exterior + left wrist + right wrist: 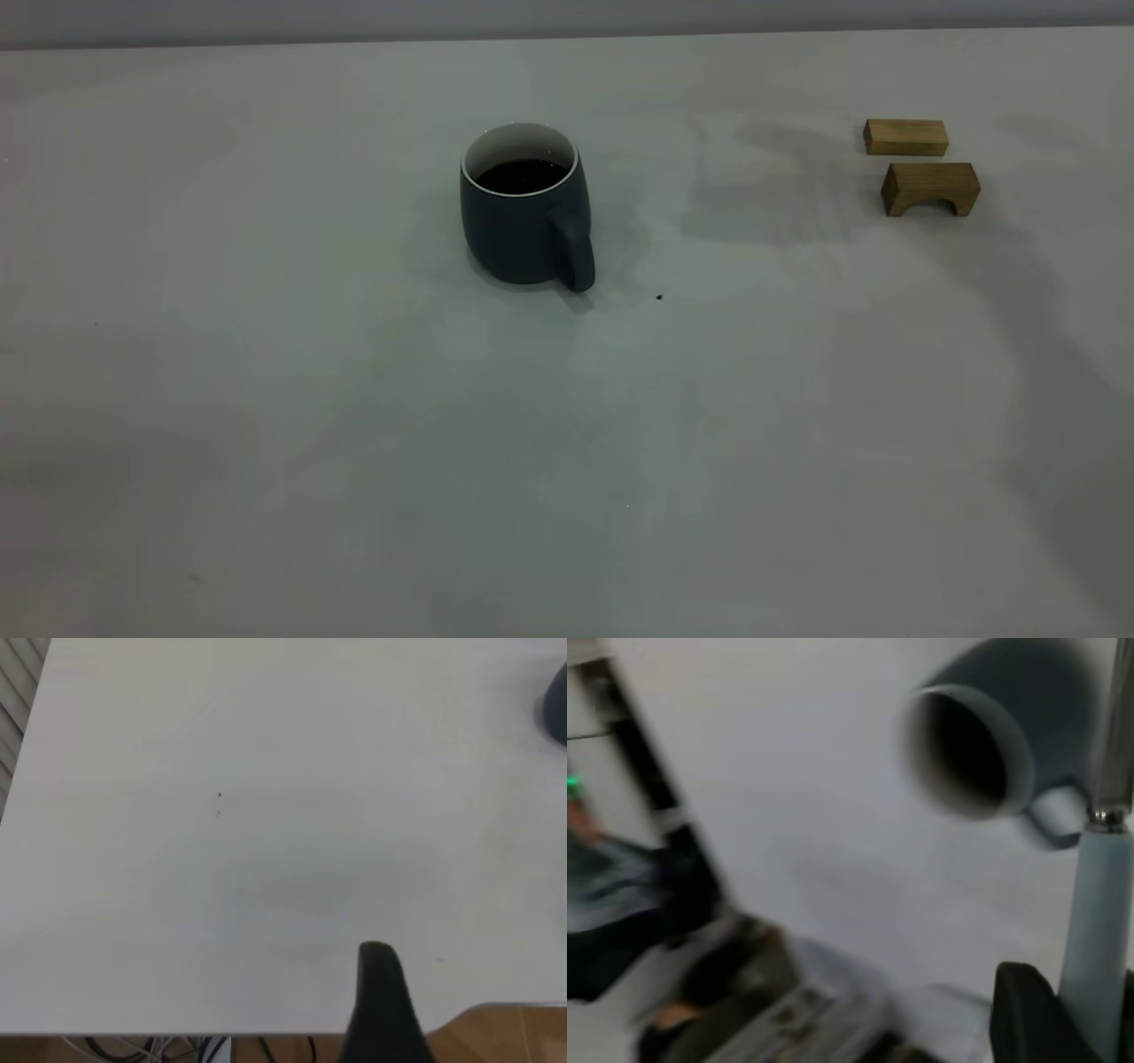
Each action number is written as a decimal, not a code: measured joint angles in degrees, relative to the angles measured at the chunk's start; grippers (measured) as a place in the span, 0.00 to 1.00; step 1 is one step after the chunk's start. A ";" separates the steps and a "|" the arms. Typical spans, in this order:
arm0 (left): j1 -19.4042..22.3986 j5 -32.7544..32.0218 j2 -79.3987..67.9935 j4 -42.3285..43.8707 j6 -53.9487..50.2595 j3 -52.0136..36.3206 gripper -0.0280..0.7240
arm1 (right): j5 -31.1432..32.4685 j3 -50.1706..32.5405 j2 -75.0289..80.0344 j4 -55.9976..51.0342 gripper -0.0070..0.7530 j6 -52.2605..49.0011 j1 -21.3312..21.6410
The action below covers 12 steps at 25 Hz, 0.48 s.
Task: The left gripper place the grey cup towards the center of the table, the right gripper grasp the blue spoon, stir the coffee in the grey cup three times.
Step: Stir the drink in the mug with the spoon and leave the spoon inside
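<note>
Upright, a dark grey cup [524, 226], white inside, dark-filled.

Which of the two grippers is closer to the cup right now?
Probably the right. The right gripper, holding the spoon, sees the cup large and close. The left gripper sits near the table edge, with the cup only at its view's border.

The grey cup [525, 213] stands on the surface [354, 443] near its centre, coffee [520, 175] in it, handle toward five o'clock; two wooden blocks [928, 187] lie close together at two o'clock
</note>
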<state>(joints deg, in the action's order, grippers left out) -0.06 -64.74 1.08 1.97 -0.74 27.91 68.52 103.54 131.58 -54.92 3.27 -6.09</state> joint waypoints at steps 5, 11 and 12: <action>0.00 0.00 0.00 0.00 0.00 0.00 0.82 | 0.00 0.00 0.00 -9.01 0.20 -5.98 -3.61; 0.00 0.00 0.00 0.00 0.00 0.00 0.82 | -0.17 0.00 0.00 -15.17 0.20 -23.29 -8.28; 0.00 0.00 0.00 0.00 0.00 0.00 0.82 | -0.17 0.00 0.00 -15.65 0.20 -26.14 -9.03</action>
<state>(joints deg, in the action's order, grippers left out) -0.06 -64.74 1.08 1.97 -0.74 27.91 68.35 103.54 131.58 -70.57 -22.87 -15.12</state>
